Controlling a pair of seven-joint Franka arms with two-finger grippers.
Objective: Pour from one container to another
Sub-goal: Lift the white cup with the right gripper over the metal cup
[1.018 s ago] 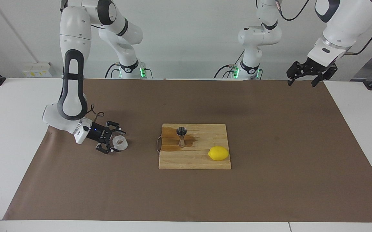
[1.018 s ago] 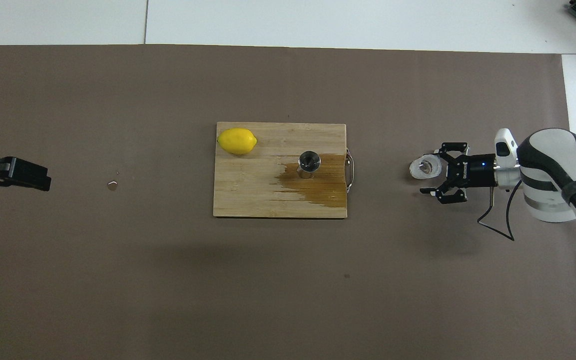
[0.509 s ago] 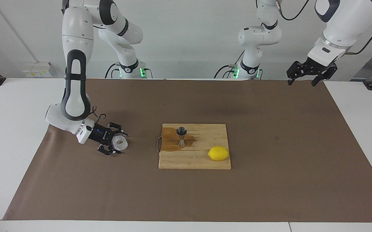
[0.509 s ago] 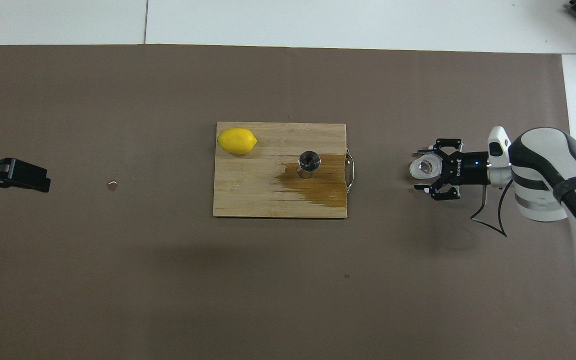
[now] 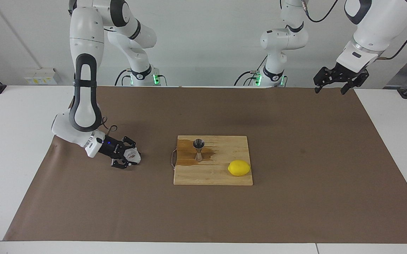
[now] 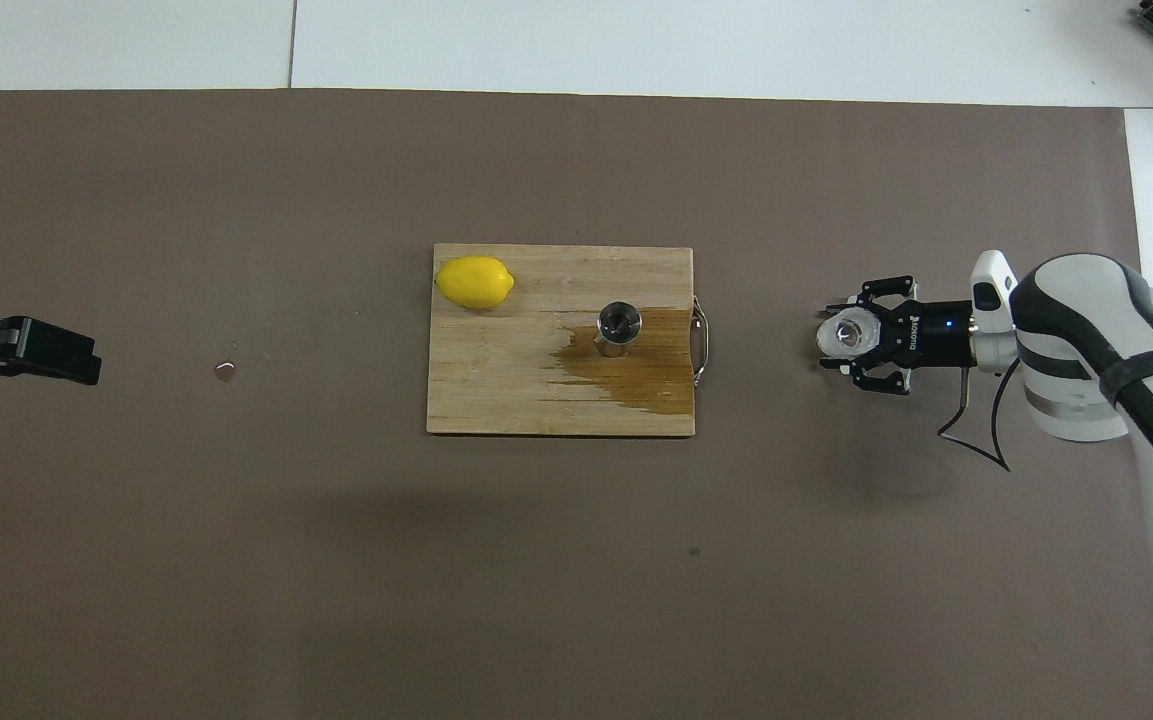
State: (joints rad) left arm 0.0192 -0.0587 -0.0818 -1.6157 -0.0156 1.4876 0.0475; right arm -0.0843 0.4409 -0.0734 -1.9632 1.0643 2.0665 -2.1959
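The right hand [image 5: 130,157] is down low at the right arm's end of the bench [image 5: 12,141], its fingers clamped on the clear faceted tumbler [image 5: 132,154], which sits on or just above the brown paper cover [image 5: 295,197]; whether it has left the paper cannot be told. From overhead the tumbler [image 6: 846,336] shows as a small whitish ring between the fingers, open mouth upward, level with the handle end of the board and well apart from it. The wooden cutting board [image 5: 221,176] lies in the middle of the cover, its metal handle [image 5: 173,158] pointing toward the right arm's end. The steel jigger [image 5: 198,149] stands upright on the board, in the half nearer the robots and toward the handle, inside a dark wet stain [image 5: 189,155] that spreads along that edge of the board. A lemon [image 5: 239,168] lies on the board's corner farther from the robots, toward the left arm's end, apart from the jigger. A small droplet [image 6: 224,371] shows on the cover toward the left arm's end, well away from the board. The left hand [image 5: 333,86] hangs in the air over the edge of the cover at the left arm's end, about midway across the depth of the bench, fingers spread apart and holding nothing; that arm waits.
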